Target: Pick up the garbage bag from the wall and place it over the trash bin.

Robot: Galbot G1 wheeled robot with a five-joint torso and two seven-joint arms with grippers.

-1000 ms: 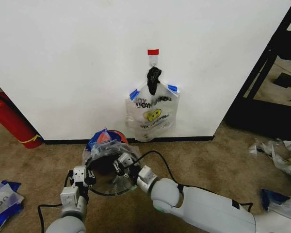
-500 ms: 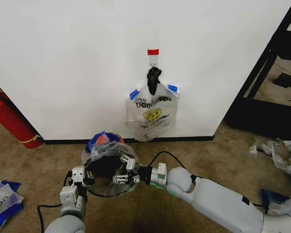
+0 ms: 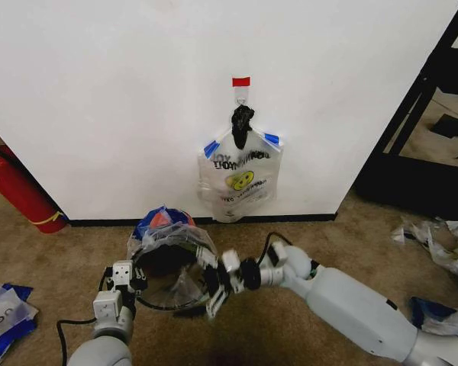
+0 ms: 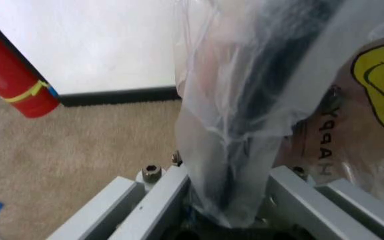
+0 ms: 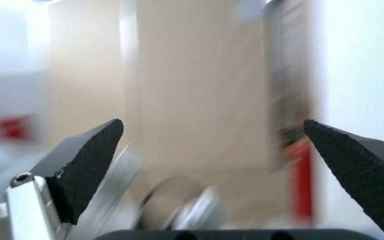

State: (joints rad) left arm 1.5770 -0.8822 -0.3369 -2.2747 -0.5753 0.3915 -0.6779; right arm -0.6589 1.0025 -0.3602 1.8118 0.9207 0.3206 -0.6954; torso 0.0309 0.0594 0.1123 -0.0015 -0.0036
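**Bag draped on the bin, a second bag on the hook**

Nearest the robot, the left gripper (image 3: 123, 278) is held low at the near-left rim of the trash bin (image 3: 162, 267), and in the left wrist view it (image 4: 229, 210) is seen clenched on a gathered fold of thin translucent plastic that rises between its fingers (image 4: 153, 197). That plastic belongs to the garbage bag (image 3: 168, 236), which is spread over the mouth of the bin; part of a yellow smiley face and black lettering can be read on it (image 4: 372, 100) in the left wrist view. The bin's dark interior is seen through the film, and a patch of blue and red is visible at its far side (whether bag handle or bin base cannot be told).

Just to the right of the bin, the right gripper (image 3: 216, 288) is held beside the near-right rim, blurred. In the right wrist view its (image 5: 222, 165) dark, textured fingertips (image 5: 88, 160) are spread wide apart with nothing between them.

The bin stands on beige carpet (image 3: 305, 252). Whitish bags with blue patches (image 3: 4, 316) are left on the floor at the near left, and more lie at the far right. A red fire extinguisher (image 3: 15, 191) is leaned at the left against the wall (image 3: 137, 91).

Farther off, a second smiley-face bag (image 3: 239, 177) is hung flat against the wall from a small hook under a red tape strip (image 3: 240, 81), with a black knot (image 3: 241, 122) at its top.
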